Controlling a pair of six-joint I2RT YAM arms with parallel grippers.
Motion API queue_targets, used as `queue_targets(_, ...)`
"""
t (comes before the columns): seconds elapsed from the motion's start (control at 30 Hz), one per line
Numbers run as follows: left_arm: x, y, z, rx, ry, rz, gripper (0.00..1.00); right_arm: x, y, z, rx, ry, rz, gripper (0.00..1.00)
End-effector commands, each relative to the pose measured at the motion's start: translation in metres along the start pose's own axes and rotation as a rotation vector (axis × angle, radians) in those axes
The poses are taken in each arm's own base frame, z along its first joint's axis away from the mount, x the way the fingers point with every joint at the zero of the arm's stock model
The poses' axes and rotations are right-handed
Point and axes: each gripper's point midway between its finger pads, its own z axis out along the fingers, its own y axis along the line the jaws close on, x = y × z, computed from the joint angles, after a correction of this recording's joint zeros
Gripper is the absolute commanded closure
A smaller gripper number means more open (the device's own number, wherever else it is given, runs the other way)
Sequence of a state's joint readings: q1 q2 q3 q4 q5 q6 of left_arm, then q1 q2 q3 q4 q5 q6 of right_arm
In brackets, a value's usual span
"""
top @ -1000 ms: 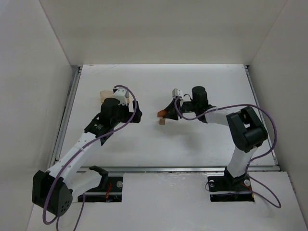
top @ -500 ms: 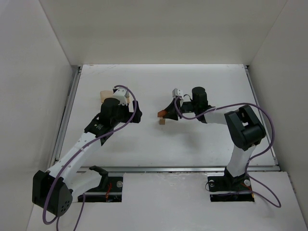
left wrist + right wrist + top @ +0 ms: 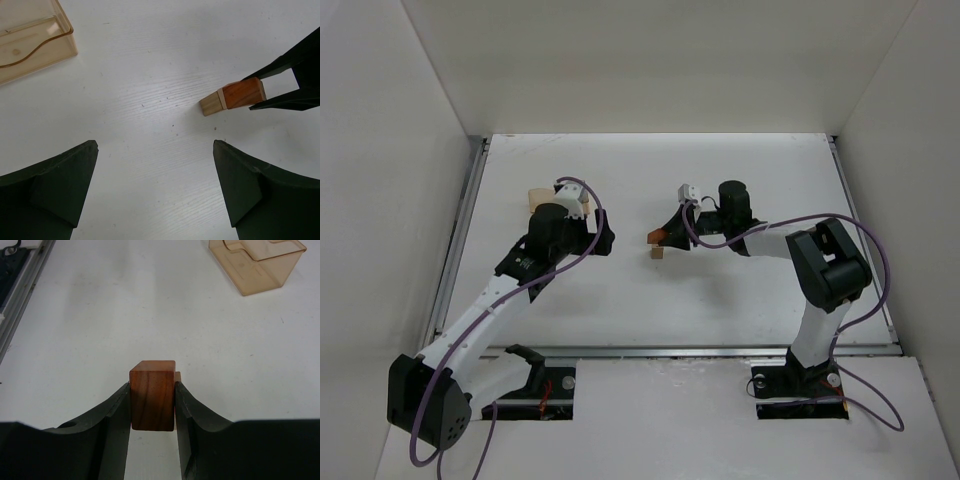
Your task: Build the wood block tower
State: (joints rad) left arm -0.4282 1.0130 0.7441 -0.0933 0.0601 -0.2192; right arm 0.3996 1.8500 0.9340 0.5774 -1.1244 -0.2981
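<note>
My right gripper (image 3: 661, 237) is shut on the reddish-brown block (image 3: 152, 395), its two fingers (image 3: 116, 410) pressing the block's sides. The block touches one face of the tan cuboid (image 3: 211, 104), which rests on the table; I cannot tell whether it sits on top or beside it. In the right wrist view only a sliver of the tan cuboid (image 3: 177, 376) shows behind the block. From above, the reddish block (image 3: 658, 236) lies just beyond the tan one (image 3: 657, 254). My left gripper (image 3: 154, 146) is open and empty, a short way left of the blocks (image 3: 602, 240).
A clear amber plastic box (image 3: 536, 198) sits on the white table behind the left gripper; it also shows in the left wrist view (image 3: 30, 40) and the right wrist view (image 3: 257, 262). A metal rail (image 3: 455, 255) runs along the table's left edge.
The right arm's elbow has shifted slightly left. Both grippers and the blocks stay where they were.
</note>
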Motion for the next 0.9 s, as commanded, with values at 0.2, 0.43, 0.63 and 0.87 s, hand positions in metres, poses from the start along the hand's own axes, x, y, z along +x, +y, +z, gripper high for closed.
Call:
queue_targets(0.2, -0.005, -0.002, 0.001, 0.019, -0.031, 0.001, 0.00, -0.007, -0.006, 0.001, -0.005, -0.021, -0.038, 0.80)
queue_targets(0.43, -0.005, -0.003, 0.001, 0.028, -0.029, 0.010, 0.00, -0.006, -0.004, 0.002, -0.030, -0.017, -0.024, 0.49)
queue_targets(0.63, -0.006, 0.000, 0.001, 0.020, -0.031, 0.006, 0.00, -0.010, -0.003, 0.006, -0.037, -0.021, -0.043, 0.37)
queue_targets(0.87, -0.007, -0.002, 0.001, 0.031, -0.038, 0.006, 0.00, -0.018, 0.000, 0.008, -0.044, -0.028, -0.061, 0.29)
